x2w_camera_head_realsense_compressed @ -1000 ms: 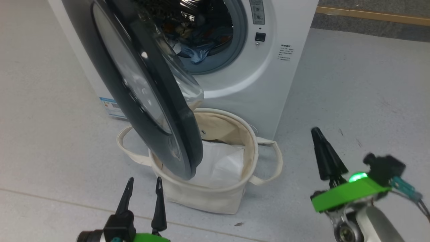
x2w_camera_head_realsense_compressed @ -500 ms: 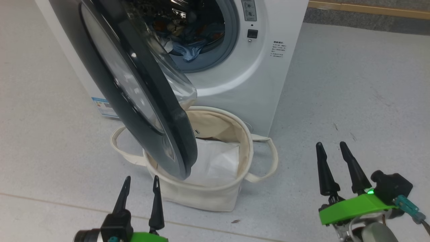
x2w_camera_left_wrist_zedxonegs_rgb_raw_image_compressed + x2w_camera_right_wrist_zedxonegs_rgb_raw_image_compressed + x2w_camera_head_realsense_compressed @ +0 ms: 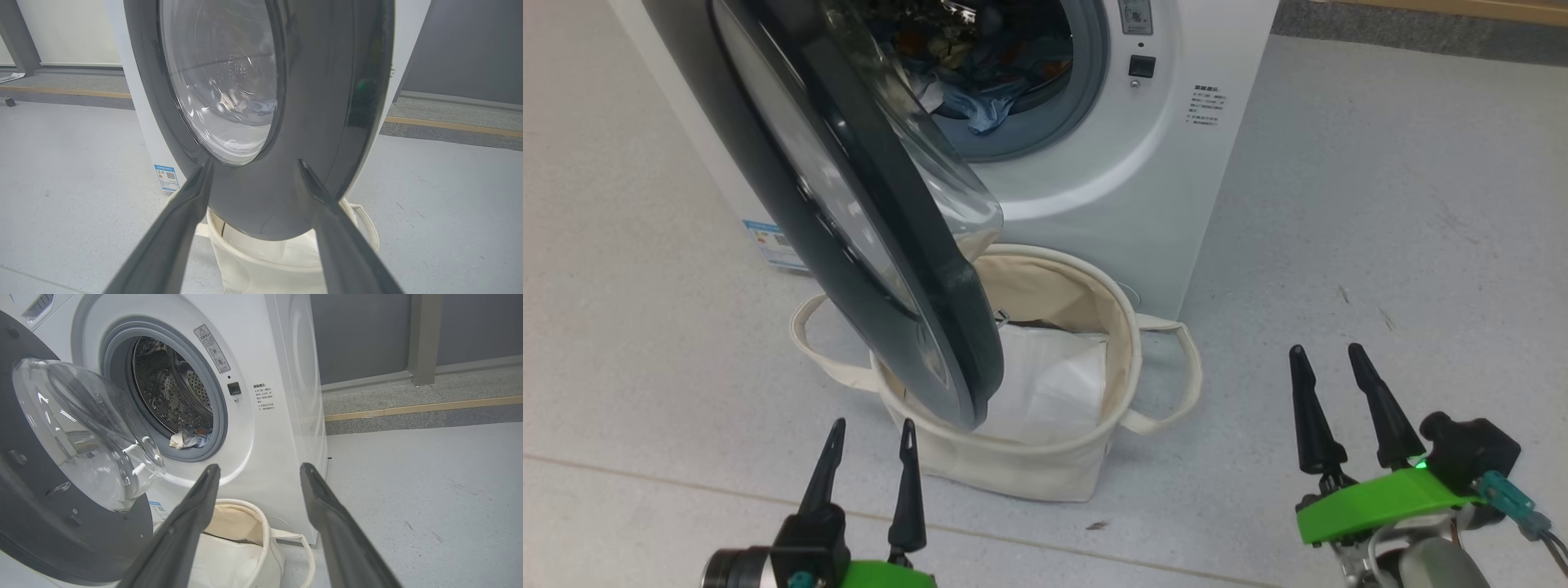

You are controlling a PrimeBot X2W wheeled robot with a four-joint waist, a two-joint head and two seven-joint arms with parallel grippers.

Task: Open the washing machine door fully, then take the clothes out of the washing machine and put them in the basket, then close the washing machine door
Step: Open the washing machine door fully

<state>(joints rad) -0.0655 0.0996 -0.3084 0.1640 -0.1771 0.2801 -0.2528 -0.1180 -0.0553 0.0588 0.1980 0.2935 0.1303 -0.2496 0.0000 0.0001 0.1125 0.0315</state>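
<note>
Clothes (image 3: pixel 980 110) lie bunched low in the mouth of the washing machine (image 3: pixel 1094 204), on the far side of the part-open washing machine door (image 3: pixel 866 269); judged soft, light, limp, so pinch a raised fold; left gripper (image 3: pixel 872 426) and right gripper (image 3: pixel 1325 353) both wide, empty.

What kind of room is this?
Probably a laundry spot in a bare hall or lab: a washer with clothes inside, a basket in front, and a plain grey floor.
</note>
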